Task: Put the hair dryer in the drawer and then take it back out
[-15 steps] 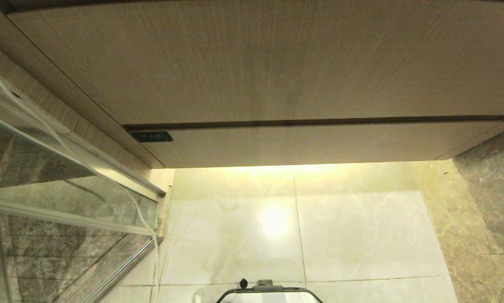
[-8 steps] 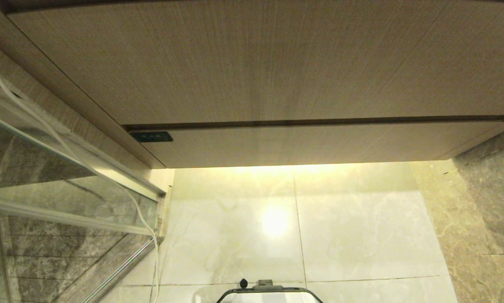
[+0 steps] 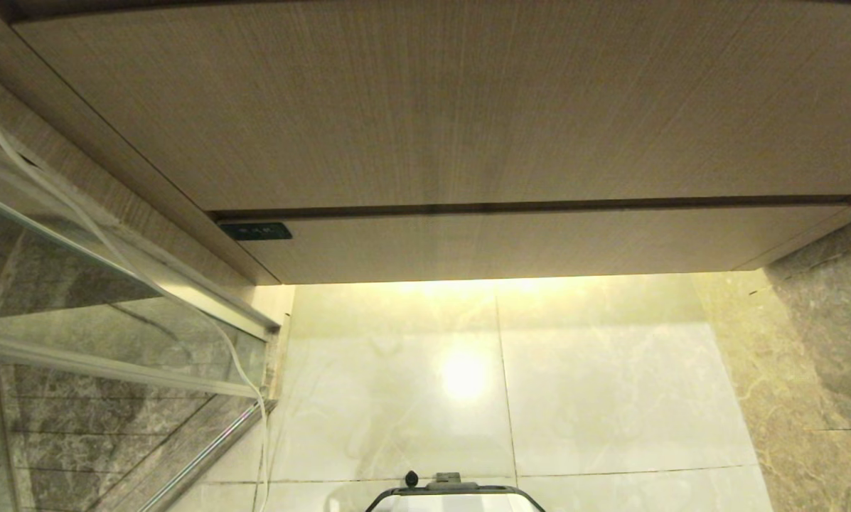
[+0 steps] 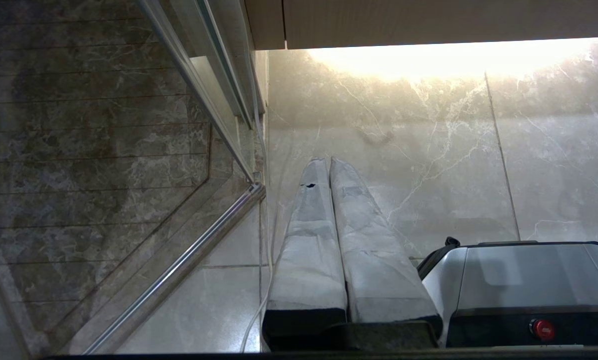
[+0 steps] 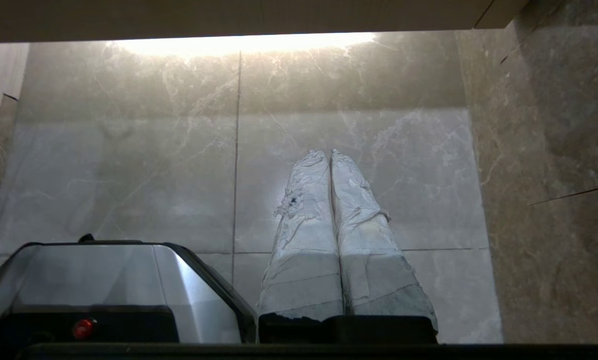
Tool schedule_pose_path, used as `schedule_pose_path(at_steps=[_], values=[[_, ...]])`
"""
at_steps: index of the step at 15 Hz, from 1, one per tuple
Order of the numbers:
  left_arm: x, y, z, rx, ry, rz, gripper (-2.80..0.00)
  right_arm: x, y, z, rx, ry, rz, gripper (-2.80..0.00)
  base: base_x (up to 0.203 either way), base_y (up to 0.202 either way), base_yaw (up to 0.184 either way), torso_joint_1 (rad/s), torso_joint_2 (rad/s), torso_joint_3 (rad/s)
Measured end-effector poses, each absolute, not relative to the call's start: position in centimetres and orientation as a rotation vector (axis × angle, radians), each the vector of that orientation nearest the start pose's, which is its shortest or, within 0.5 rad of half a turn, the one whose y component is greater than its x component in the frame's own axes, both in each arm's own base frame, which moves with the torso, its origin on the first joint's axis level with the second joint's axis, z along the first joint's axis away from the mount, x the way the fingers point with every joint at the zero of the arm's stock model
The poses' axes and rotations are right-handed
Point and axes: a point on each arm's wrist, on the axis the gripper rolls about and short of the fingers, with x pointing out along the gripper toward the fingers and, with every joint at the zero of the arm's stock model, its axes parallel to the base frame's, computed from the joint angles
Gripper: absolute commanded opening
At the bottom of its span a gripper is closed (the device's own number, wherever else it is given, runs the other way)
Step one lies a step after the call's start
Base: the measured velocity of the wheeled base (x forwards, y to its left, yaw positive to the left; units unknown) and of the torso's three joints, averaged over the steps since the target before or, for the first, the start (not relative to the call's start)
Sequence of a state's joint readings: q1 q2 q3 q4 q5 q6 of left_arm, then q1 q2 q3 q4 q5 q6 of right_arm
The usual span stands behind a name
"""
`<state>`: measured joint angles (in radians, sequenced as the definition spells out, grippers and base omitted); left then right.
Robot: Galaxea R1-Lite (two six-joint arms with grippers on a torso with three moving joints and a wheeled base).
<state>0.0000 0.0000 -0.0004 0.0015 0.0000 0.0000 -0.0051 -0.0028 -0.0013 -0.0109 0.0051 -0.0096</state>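
The drawer (image 3: 468,107) fills the upper part of the head view as a wide light-wood front, pushed in flush with the vanity, and a narrower wood panel (image 3: 539,242) sits below it across a dark gap with a small black label (image 3: 254,231) at its left end. The hair dryer itself shows in no view; only a pale cord (image 3: 148,284) hangs down the left side past the glass shower partition (image 3: 77,334) toward the floor. Under the vanity a warm light falls on the glossy marble floor (image 3: 610,398). Both arms hang low beside the robot's silver base (image 4: 523,275) (its red button faces the wrist cameras). The left tool (image 4: 328,162) points at the floor tiles with its wrapped fingers pressed together and holding nothing. The right tool (image 5: 327,152) points the same way, its fingers likewise together and empty.
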Motion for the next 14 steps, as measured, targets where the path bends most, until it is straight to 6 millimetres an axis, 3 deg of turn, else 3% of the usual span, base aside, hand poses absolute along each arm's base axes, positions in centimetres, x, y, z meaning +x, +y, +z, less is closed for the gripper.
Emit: schedule_pose_path(at_steps=[14], values=[[-2.28,0.00,7.53,0.000,0.001,0.000,-2.80,-2.30,0.02,7.67,0.000,-0.013,-0.001,-2.80,0.000,0.000,0.000,0.000,0.00,0.000]])
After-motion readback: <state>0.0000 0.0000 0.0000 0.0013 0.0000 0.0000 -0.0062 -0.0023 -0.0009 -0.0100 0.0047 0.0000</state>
